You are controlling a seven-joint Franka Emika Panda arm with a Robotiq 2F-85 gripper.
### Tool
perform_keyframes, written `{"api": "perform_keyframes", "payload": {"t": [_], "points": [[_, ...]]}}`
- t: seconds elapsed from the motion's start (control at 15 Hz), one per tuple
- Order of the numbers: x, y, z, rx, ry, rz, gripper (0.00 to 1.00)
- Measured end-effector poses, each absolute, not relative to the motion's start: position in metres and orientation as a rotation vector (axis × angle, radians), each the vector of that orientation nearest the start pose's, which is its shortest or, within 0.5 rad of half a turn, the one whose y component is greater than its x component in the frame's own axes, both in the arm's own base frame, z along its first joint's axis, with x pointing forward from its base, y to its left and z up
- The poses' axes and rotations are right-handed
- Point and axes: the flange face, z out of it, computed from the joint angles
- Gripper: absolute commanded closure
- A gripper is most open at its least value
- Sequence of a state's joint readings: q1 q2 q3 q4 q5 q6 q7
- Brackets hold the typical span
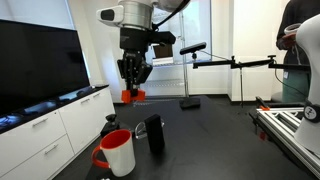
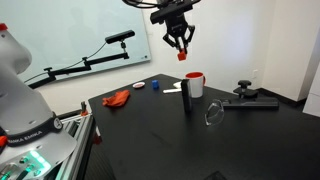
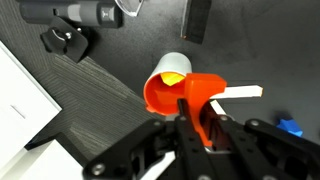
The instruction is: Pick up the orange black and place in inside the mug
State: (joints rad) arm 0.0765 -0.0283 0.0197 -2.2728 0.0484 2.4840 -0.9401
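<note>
Carry step in hand: the gripper (image 1: 133, 88) is clamping the orange block (image 1: 133, 96), hanging high above the mug (image 1: 117, 152). Next it's needing to centre over the mug's mouth, lower, then let go. The wrist view is showing the block overlapping the mug's rim from above. Both exterior views are showing a sideways offset as well as the height gap above the mug.

- mug (image 1: 117, 152) looks like glossy ceramic
- orange block (image 1: 133, 95), smooth plastic I'd say
- tabletop (image 2: 150, 140) is matt black, plain in wrist view
- orange rag (image 2: 118, 97) is cloth
- glass (image 2: 213, 115) is clear, shiny
</note>
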Motion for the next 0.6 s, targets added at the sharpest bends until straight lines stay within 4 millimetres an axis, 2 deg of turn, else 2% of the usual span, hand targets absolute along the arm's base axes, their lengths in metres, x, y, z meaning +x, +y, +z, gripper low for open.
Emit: {"api": "perform_keyframes", "payload": {"t": [0.27, 0.6], "points": [[0.541, 0.055, 0.360, -2.783, -1.527, -0.310, 0.96], [0.558, 0.069, 0.346, -2.766, -1.547, -0.338, 0.96]]}}
